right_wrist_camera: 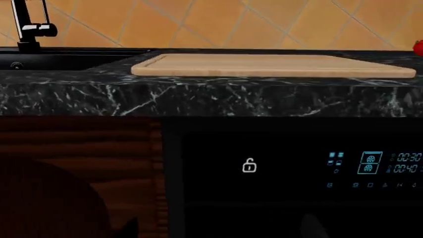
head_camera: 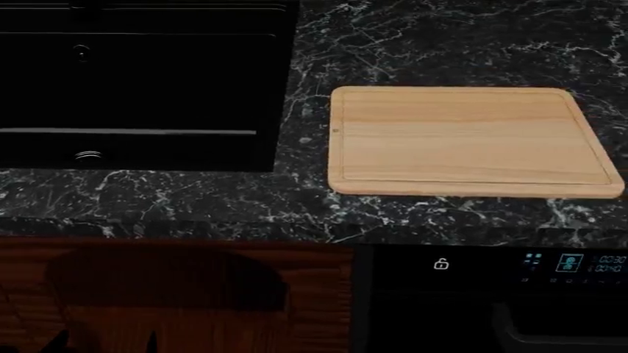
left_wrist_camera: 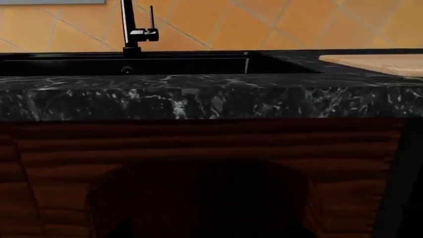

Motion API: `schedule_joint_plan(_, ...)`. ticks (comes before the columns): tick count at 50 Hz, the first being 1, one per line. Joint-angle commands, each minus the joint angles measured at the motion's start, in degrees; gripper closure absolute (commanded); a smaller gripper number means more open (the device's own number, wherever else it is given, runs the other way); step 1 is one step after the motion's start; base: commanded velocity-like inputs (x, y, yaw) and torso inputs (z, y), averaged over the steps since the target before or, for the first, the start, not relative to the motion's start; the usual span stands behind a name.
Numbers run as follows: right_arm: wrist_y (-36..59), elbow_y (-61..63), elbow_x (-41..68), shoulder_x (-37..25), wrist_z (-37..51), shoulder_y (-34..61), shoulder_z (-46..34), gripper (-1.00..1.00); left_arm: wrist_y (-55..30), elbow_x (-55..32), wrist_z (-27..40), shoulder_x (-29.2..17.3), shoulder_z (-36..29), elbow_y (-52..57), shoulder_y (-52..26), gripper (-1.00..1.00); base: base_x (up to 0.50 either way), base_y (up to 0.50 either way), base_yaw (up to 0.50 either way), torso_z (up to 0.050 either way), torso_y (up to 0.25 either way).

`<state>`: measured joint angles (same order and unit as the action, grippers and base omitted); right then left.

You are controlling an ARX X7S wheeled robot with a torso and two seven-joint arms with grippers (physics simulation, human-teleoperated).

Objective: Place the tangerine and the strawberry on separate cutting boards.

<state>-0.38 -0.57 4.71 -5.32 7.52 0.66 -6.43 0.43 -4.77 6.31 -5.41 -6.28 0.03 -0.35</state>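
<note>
The pale beige cutting board (head_camera: 471,140) with a groove round its edge lies bare on the black marble counter (head_camera: 412,44), right of the sink. It also shows in the left wrist view (left_wrist_camera: 383,63) and the right wrist view (right_wrist_camera: 278,65). A small red bit, probably the strawberry (right_wrist_camera: 418,47), peeks in at the edge beyond the board. The tangerine and the golden-brown board are out of view. Both arms hang low in front of the cabinets. My left gripper (left_wrist_camera: 211,230) and right gripper (right_wrist_camera: 218,230) show only as dark fingertip outlines set wide apart, with nothing between them.
A black sink (head_camera: 137,88) with a black faucet (left_wrist_camera: 135,29) sits left of the board. Below the counter edge are a wooden cabinet front (head_camera: 176,294) and a black appliance panel (head_camera: 490,265) with lit icons. An orange tiled wall (right_wrist_camera: 231,22) stands behind.
</note>
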Motion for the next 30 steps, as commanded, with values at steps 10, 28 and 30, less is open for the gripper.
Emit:
schedule_joint_plan(10,-0.1,0.2,1.1,-1.2,1.5,0.0,-1.3,-1.00,0.2,-1.2,1.4,-1.2,-1.3,-0.3,-0.2,-1.00,0.00,-0.50,0.00,0.000,0.000)
schedule_joint_plan(28,0.5,-0.1,2.0,-2.2,2.2,0.6,-2.3,-1.00,0.6,-1.6,2.2,-1.9,-2.7,-0.6,-0.2,-1.00,0.00,-0.50,0.00,0.000,0.000)
schedule_joint_plan(30,0.5,-0.1,2.2,-2.3,2.3,0.6,-2.3,-1.00,0.7,-1.7,2.3,-2.0,-2.8,-0.6,-0.2,-1.00,0.00,-0.50,0.00,0.000,0.000)
